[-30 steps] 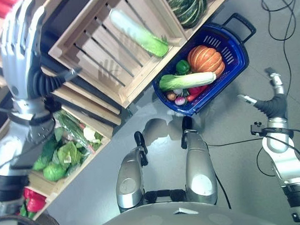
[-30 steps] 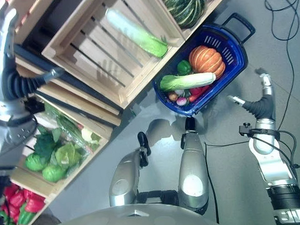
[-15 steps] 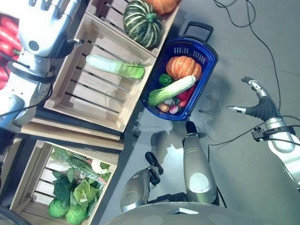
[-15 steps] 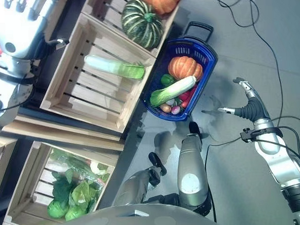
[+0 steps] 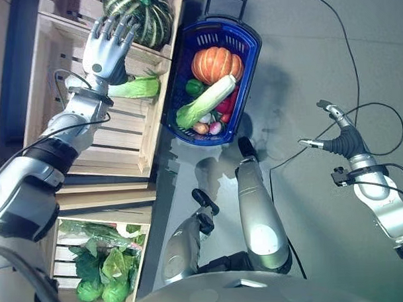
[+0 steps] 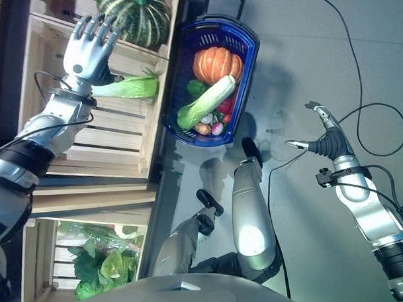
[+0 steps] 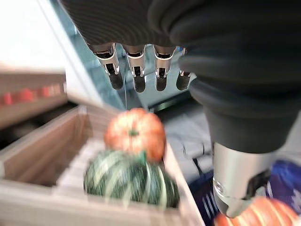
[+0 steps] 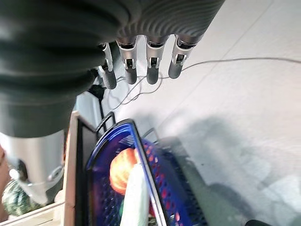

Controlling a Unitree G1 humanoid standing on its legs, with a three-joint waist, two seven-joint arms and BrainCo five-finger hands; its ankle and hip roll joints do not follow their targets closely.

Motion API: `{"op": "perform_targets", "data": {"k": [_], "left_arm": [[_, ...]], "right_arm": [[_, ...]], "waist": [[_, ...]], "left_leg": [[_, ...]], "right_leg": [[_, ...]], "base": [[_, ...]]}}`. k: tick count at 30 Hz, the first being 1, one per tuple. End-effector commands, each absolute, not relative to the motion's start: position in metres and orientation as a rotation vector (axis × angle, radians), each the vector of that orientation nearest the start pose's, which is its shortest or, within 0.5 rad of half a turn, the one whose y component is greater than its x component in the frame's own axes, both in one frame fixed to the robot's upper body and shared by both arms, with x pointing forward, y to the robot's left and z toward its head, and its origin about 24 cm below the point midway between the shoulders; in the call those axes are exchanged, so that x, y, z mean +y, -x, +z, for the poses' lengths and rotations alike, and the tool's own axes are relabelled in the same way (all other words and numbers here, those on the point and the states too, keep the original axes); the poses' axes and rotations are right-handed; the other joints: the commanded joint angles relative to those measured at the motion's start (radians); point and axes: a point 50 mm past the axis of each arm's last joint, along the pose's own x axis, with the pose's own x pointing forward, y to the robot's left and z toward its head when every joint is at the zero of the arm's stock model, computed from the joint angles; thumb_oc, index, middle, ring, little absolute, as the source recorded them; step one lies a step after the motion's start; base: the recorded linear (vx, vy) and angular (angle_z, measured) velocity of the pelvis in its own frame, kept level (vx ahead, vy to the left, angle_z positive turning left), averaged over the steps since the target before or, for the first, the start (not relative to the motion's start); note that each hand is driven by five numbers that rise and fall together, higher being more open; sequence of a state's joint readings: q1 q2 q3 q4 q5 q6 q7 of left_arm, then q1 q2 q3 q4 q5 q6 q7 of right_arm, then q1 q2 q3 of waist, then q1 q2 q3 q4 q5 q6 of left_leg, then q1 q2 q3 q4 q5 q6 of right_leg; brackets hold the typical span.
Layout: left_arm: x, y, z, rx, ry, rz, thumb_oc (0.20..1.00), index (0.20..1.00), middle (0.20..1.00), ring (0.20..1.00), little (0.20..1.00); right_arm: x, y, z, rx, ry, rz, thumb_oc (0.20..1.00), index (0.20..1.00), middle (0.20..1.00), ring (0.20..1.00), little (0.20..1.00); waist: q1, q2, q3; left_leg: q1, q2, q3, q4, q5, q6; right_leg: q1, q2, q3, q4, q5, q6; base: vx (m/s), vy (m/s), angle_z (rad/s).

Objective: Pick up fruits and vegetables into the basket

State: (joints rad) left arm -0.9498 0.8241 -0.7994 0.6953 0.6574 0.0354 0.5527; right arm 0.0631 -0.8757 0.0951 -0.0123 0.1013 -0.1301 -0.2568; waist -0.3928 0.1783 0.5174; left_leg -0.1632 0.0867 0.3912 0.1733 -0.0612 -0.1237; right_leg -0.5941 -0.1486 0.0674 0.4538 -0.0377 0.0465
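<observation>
A blue basket (image 5: 227,36) stands on the floor beside the wooden crates and holds an orange pumpkin (image 5: 216,63), a long pale cabbage (image 5: 205,102), a green pepper (image 5: 194,87) and small red vegetables. My left hand (image 5: 105,51) hovers open over a slatted crate (image 5: 89,148), just above a long green cabbage (image 5: 138,87) and next to a striped green squash (image 7: 131,181). An orange pumpkin (image 7: 135,133) lies behind that squash. My right hand (image 5: 335,138) is open above the floor, to the right of the basket (image 8: 141,188), holding nothing.
A lower crate (image 5: 60,262) at the bottom left holds leafy greens (image 5: 103,280). The crates form a wall along the left side. Grey floor stretches to the right of the basket.
The camera has swung, shifting the whole scene. My left hand has come down from the upper shelf to hover over the crate with the long green cabbage. The right hand stays raised and open.
</observation>
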Motion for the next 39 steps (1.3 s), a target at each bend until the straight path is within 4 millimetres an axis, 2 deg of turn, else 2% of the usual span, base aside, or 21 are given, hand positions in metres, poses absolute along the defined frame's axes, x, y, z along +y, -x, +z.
{"op": "perform_targets", "data": {"k": [1, 2, 4, 9, 15, 19, 24, 28, 34, 39], "left_arm": [[0.274, -0.374, 0.219, -0.406, -1.757, 0.414, 1.0, 1.0, 1.0, 1.0, 1.0], [0.278, -0.375, 0.21, -0.349, -1.721, 0.392, 1.0, 1.0, 1.0, 1.0, 1.0], [0.278, -0.376, 0.209, -0.341, -1.715, 0.385, 1.0, 1.0, 1.0, 1.0, 1.0], [0.29, -0.375, 0.185, -0.177, -1.664, 0.336, 1.0, 1.0, 1.0, 1.0, 1.0], [0.309, -0.37, 0.182, -0.09, -1.696, 0.433, 1.0, 1.0, 1.0, 1.0, 1.0], [0.323, -0.367, 0.189, -0.04, -1.76, 0.511, 1.0, 1.0, 1.0, 1.0, 1.0], [0.342, -0.361, 0.213, -0.025, -1.985, 0.67, 1.0, 1.0, 1.0, 1.0, 1.0], [0.35, -0.356, 0.226, -0.019, -2.102, 0.784, 1.0, 1.0, 1.0, 1.0, 1.0], [0.351, -0.355, 0.242, -0.007, -2.187, 0.869, 1.0, 1.0, 1.0, 1.0, 1.0], [0.35, -0.357, 0.245, 0.022, -2.208, 0.885, 1.0, 1.0, 1.0, 1.0, 1.0]], "right_arm": [[-0.272, -0.243, 0.117, -0.251, 0.622, -0.145, 1.0, 1.0, 1.0, 1.0, 1.0], [-0.272, -0.242, 0.115, -0.249, 0.612, -0.154, 1.0, 1.0, 1.0, 1.0, 1.0], [-0.272, -0.242, 0.114, -0.248, 0.611, -0.156, 1.0, 1.0, 1.0, 1.0, 1.0], [-0.276, -0.241, 0.112, -0.247, 0.602, -0.19, 1.0, 1.0, 1.0, 1.0, 1.0], [-0.278, -0.242, 0.117, -0.273, 0.604, -0.226, 1.0, 1.0, 1.0, 1.0, 1.0], [-0.28, -0.242, 0.12, -0.289, 0.606, -0.25, 1.0, 1.0, 1.0, 1.0, 1.0], [-0.282, -0.242, 0.122, -0.315, 0.612, -0.283, 1.0, 1.0, 1.0, 1.0, 1.0], [-0.282, -0.243, 0.121, -0.325, 0.617, -0.291, 1.0, 1.0, 1.0, 1.0, 1.0], [-0.278, -0.244, 0.116, -0.338, 0.604, -0.291, 1.0, 1.0, 1.0, 1.0, 1.0], [-0.276, -0.246, 0.116, -0.349, 0.589, -0.291, 1.0, 1.0, 1.0, 1.0, 1.0]], "waist": [[-0.035, -0.07, 0.003], [-0.036, -0.072, 0.003], [-0.036, -0.073, 0.003], [-0.029, -0.072, 0.003], [-0.022, -0.066, 0.003], [-0.021, -0.063, 0.003], [-0.026, -0.055, 0.003], [-0.03, -0.054, 0.003], [-0.033, -0.056, 0.003], [-0.035, -0.057, 0.003]], "left_leg": [[-0.2, 0.042, -0.009, 0.221, -0.069, 0.034], [-0.219, 0.042, -0.006, 0.233, -0.072, 0.035], [-0.222, 0.043, -0.005, 0.235, -0.073, 0.036], [-0.277, 0.04, 0.001, 0.255, -0.074, 0.037], [-0.321, 0.037, 0.0, 0.274, -0.076, 0.037], [-0.351, 0.034, 0.001, 0.289, -0.08, 0.039], [-0.399, 0.028, 0.004, 0.324, -0.098, 0.044], [-0.436, 0.028, 0.006, 0.353, -0.114, 0.049], [-0.474, 0.029, 0.009, 0.383, -0.137, 0.058], [-0.502, 0.028, 0.006, 0.405, -0.152, 0.063]], "right_leg": [[0.014, -0.044, 0.003, -0.035, -0.062, 0.092], [-0.005, -0.043, 0.006, -0.03, -0.06, 0.091], [-0.008, -0.043, 0.006, -0.029, -0.06, 0.091], [-0.058, -0.049, 0.011, -0.031, -0.046, 0.092], [-0.099, -0.058, 0.013, -0.031, -0.037, 0.092], [-0.127, -0.064, 0.02, -0.033, -0.028, 0.092], [-0.179, -0.072, 0.037, -0.029, -0.015, 0.094], [-0.212, -0.074, 0.056, -0.027, -0.006, 0.095], [-0.246, -0.075, 0.071, -0.03, 0.008, 0.096], [-0.272, -0.072, 0.083, -0.027, 0.015, 0.095]], "base": [[-0.06, 0.021, 0.0], [0.0, 0.0, 0.0], [0.0, 0.0, 0.0], [-0.03, 0.058, 0.01], [-0.02, 0.054, 0.02], [0.0, 0.054, 0.03], [0.02, 0.042, 0.03], [0.03, 0.037, -0.04], [0.02, 0.006, -0.02], [0.02, -0.001, -0.05]]}}
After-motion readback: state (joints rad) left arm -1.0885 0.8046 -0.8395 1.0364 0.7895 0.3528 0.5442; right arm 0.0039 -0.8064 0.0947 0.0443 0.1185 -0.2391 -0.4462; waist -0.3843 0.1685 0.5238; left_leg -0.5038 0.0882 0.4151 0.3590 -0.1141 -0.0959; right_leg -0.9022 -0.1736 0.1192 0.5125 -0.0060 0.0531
